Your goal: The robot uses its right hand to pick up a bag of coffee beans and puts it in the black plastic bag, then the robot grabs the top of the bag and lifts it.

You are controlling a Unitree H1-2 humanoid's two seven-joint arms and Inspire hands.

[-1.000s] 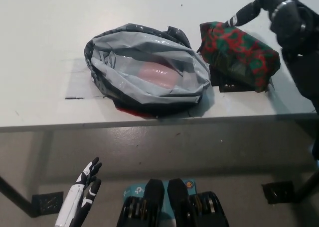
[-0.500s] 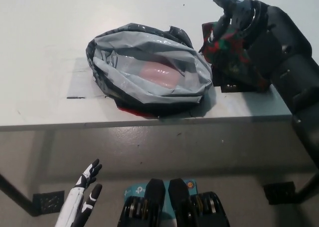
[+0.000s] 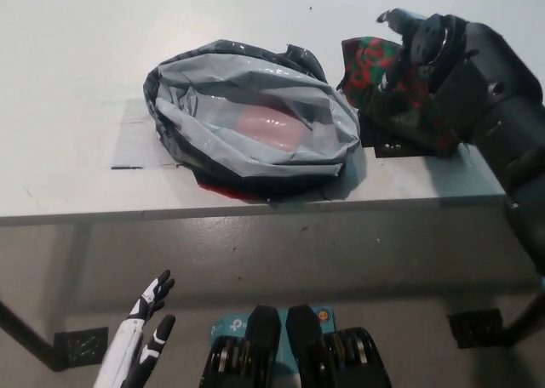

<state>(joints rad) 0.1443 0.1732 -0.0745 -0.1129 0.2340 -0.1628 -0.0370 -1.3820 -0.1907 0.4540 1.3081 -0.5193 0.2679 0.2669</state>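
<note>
Down at seven o'clock the left hand hangs idle below the worktop, fingers spread. On the worktop, the black bag lies mouth open at centre. At two o'clock the right hand sits on the coffee bag; whether it grips, I cannot tell. This looks like the pick-up step. Next: a firm grasp, lift, carry toward nine o'clock.

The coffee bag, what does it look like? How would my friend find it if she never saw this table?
Look at the white table and find the big open black plastic bag in its middle. Right beside it, toward the table's right end, lies the coffee bag, with the robot's black right hand over it. It is the only thing with a red-and-green pattern.
</note>
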